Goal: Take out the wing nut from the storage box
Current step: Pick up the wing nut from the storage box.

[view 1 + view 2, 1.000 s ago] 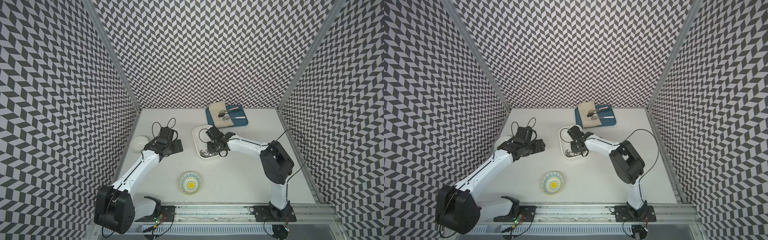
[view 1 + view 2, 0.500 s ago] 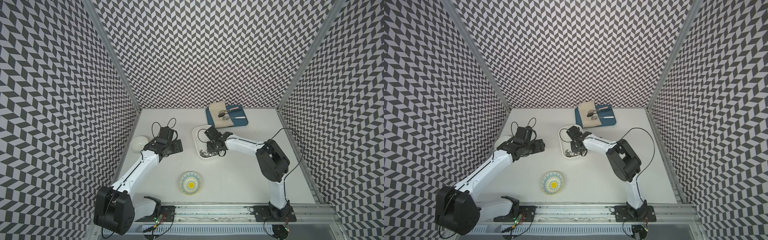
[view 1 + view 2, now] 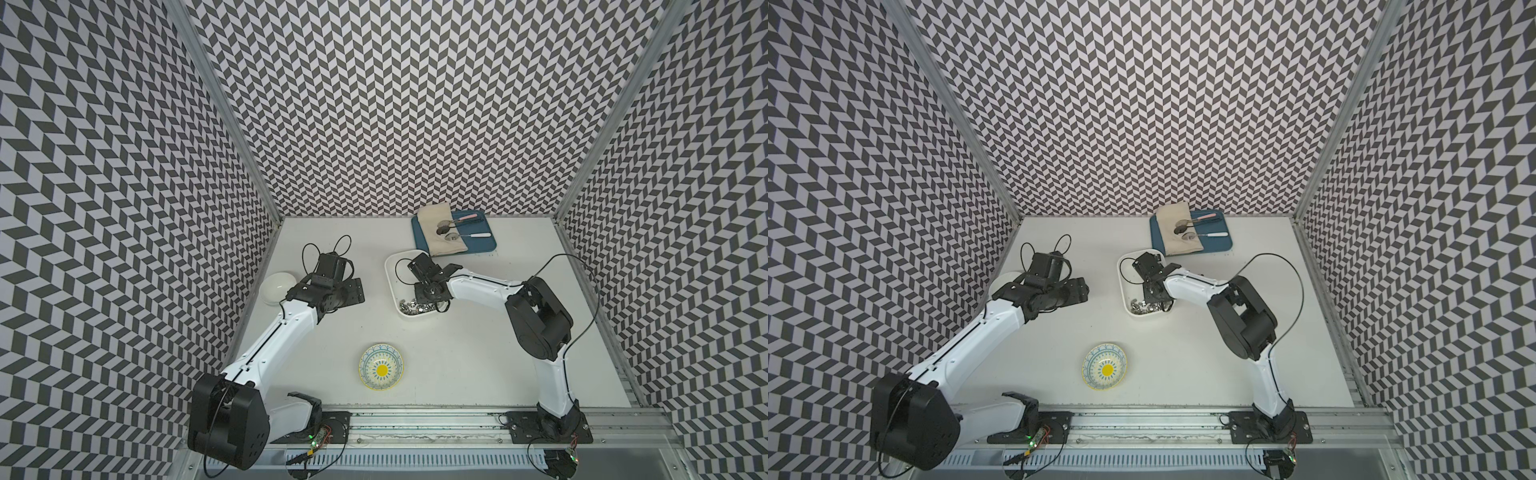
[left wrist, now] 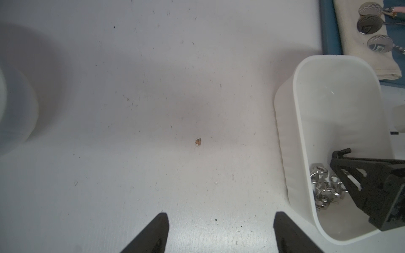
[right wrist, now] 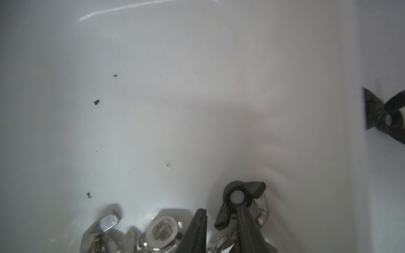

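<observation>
Inside the storage box (image 5: 153,87), your right gripper (image 5: 220,208) straddles a black wing nut (image 5: 237,196), jaws narrowly parted; whether it grips, I cannot tell. Your left gripper (image 4: 220,216) hangs released above the table (image 4: 131,87).

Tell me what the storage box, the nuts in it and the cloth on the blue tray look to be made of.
Storage box: white plastic by the look, smooth and slightly glossy, with moulded rounded corners.
Nuts: metal, probably plated steel; bright silvery and mirror-like.
Cloth: beige woven fabric, likely cotton or linen; matt, with a soft folded edge.
</observation>
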### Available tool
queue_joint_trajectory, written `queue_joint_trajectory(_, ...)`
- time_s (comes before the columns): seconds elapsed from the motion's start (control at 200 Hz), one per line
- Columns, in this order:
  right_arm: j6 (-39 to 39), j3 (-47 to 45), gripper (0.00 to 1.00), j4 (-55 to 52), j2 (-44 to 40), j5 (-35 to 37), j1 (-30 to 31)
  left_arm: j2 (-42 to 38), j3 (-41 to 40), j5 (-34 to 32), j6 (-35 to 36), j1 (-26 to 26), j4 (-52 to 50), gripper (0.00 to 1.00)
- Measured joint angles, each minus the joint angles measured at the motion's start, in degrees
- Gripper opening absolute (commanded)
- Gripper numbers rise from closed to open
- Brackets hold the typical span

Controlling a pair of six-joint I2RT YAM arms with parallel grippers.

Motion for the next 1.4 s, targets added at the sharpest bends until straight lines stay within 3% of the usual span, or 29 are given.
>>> queue_joint_trajectory(0.711,-0.09,2.75,0.11,0.5,1.73,0.72,-0.26,-0.04,0.22,-0.5,0.22,0.26,-0.9,0.79)
queue_joint_trajectory(1.402,-2.29,7.89,0.07,-1.14,-1.51,0.9,-2.51,-0.22,0.24,-0.48,0.07,0.26,-0.9,0.79)
